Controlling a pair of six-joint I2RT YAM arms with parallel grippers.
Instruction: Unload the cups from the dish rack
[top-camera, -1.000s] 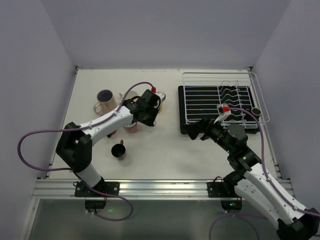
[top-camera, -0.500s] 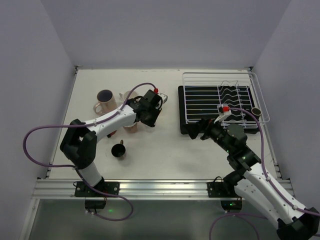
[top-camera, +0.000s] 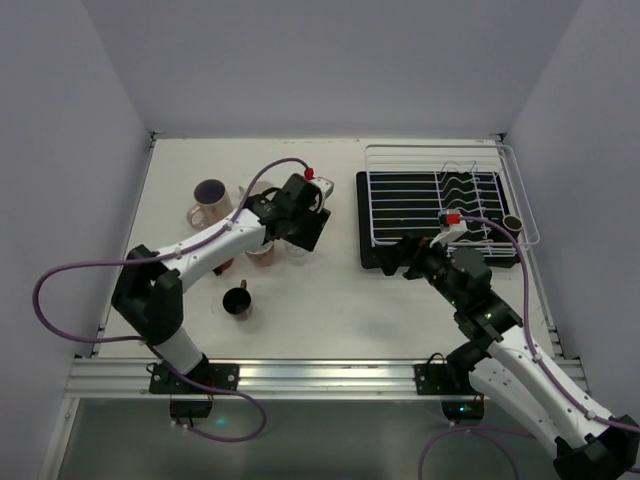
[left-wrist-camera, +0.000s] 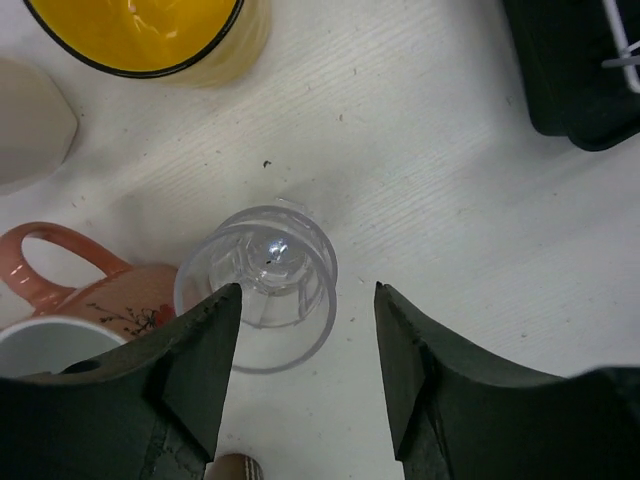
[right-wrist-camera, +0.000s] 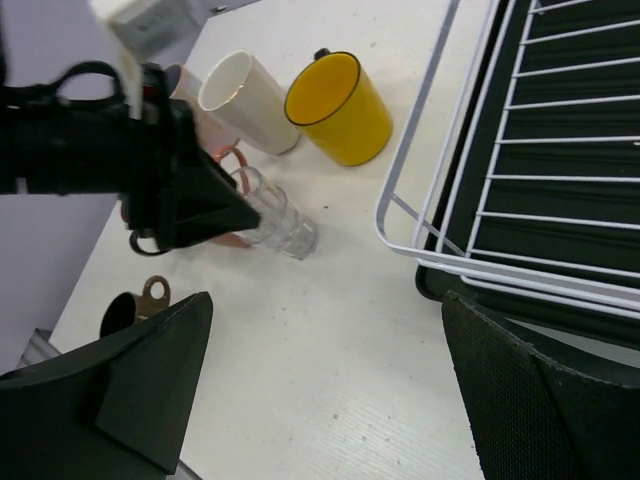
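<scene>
L tool (left-wrist-camera: 305, 295) is wide open and grips nothing, its fingers either side of the clear glass (left-wrist-camera: 257, 288). The glass stands upright on the worktop (left-wrist-camera: 420, 180) nr the yellow mug (left-wrist-camera: 150, 35), grouped w/ the unloaded cups away from the rack. R tool (right-wrist-camera: 325, 310) is also spread and empty by the dish rack (right-wrist-camera: 417, 110), prob. for the dark cup (top-camera: 512, 221) at its right end.

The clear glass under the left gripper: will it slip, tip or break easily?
The clear ribbed glass looks smooth, perhaps slippery for the open left gripper. It stands upright, so a push may tip it. Thin clear walls: likely fragile.
</scene>
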